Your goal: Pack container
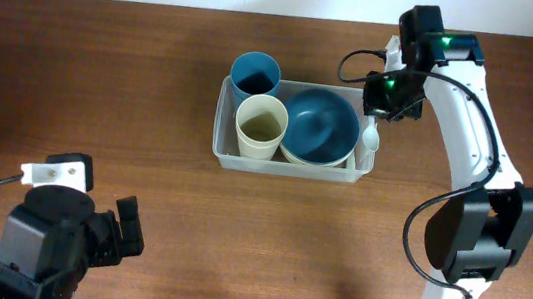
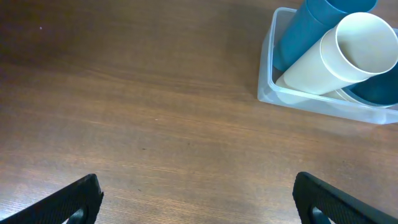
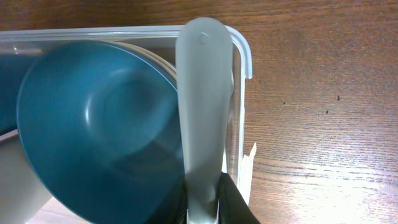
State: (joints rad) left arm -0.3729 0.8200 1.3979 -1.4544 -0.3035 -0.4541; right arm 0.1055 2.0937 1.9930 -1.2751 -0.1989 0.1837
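Note:
The clear plastic container (image 1: 285, 168) sits at the table's middle and holds a blue cup (image 1: 255, 73), a cream cup (image 1: 261, 124) and a blue bowl (image 1: 320, 125) stacked on a cream bowl. My right gripper (image 1: 385, 101) is shut on a white spoon (image 1: 371, 136) at the container's right end. In the right wrist view the spoon (image 3: 204, 93) hangs from the gripper (image 3: 205, 208) between the blue bowl (image 3: 93, 118) and the container's right wall (image 3: 244, 56). My left gripper (image 1: 127, 229) is open and empty, over bare wood (image 2: 199, 193).
The left wrist view shows the container's left end (image 2: 311, 104) with the blue cup (image 2: 305, 31) and cream cup (image 2: 336, 56) at its upper right. Brown wooden tabletop (image 1: 103, 81) surrounds the container. The right arm's base (image 1: 478, 234) stands at the right.

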